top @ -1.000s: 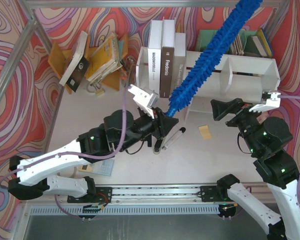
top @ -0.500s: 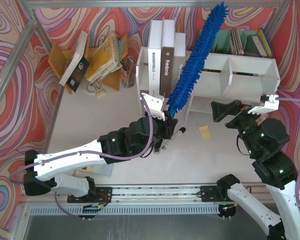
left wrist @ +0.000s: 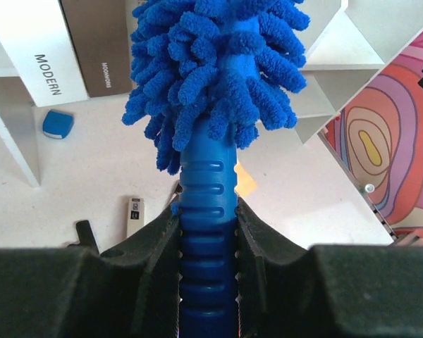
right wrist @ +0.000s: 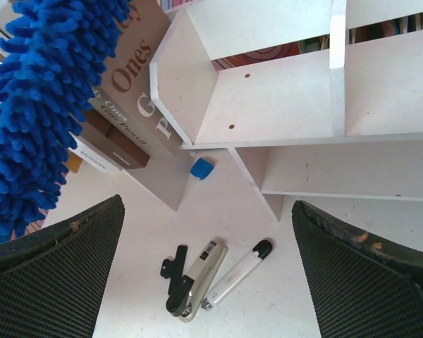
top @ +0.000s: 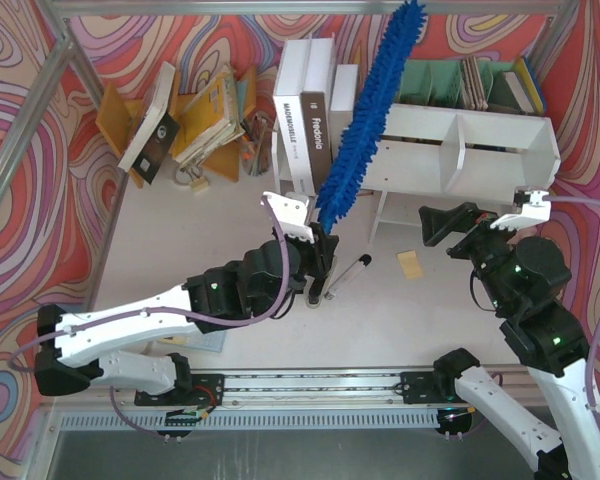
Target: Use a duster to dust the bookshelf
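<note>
The white book spine reads "MODERN"; the brown book, "Fredonia".

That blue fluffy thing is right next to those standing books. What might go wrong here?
The duster rises right beside the upright books at the bookshelf; a sideways sweep might topple them. The left hand pinches only the slim handle, so the long head could twist or slip. A pen and stapler lie just below and might get knocked.

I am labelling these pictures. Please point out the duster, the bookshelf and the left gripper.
the duster [top: 365,115]: top external view, fluffy blue head.
the bookshelf [right wrist: 338,63]: right wrist view, central divider.
the left gripper [left wrist: 208,229]: left wrist view, midway between fingertips, on the clamped handle.
</note>
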Available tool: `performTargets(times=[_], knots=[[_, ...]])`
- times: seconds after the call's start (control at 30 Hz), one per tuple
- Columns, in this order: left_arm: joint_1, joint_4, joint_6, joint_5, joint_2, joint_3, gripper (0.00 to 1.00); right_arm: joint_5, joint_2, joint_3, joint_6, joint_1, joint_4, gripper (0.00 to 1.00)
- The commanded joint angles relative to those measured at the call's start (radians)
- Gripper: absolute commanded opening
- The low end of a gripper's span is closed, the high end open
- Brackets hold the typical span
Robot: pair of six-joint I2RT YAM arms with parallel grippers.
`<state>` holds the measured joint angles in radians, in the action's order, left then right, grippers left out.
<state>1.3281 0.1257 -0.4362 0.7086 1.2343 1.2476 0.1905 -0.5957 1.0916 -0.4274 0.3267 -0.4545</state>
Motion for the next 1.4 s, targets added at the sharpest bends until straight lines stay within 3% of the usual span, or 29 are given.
performTargets(times=[0.0, 0.5, 1.03, 1.37], knots=[[0.001, -0.069, 0.018, 0.084, -0.062, -0.033, 0.0, 0.012, 0.009, -0.008, -0.006, -0.003, 0.014, 0.9], [0.001, -0.04, 0.059, 0.012, -0.004, 0.056, 0.0, -0.041, -0.016, 0.039, -0.011, -0.003, 0.012, 0.9], [0.02, 0.546, -0.061, 0.143, 0.312, 0.523, 0.0, 0.054, 0.019, 0.076, 0.029, -0.003, -0.044, 0.9], [0.02, 0.693, -0.077, 0.108, 0.446, 0.68, 0.0, 0.139, 0.039, 0.102, 0.058, -0.004, -0.065, 0.9]])
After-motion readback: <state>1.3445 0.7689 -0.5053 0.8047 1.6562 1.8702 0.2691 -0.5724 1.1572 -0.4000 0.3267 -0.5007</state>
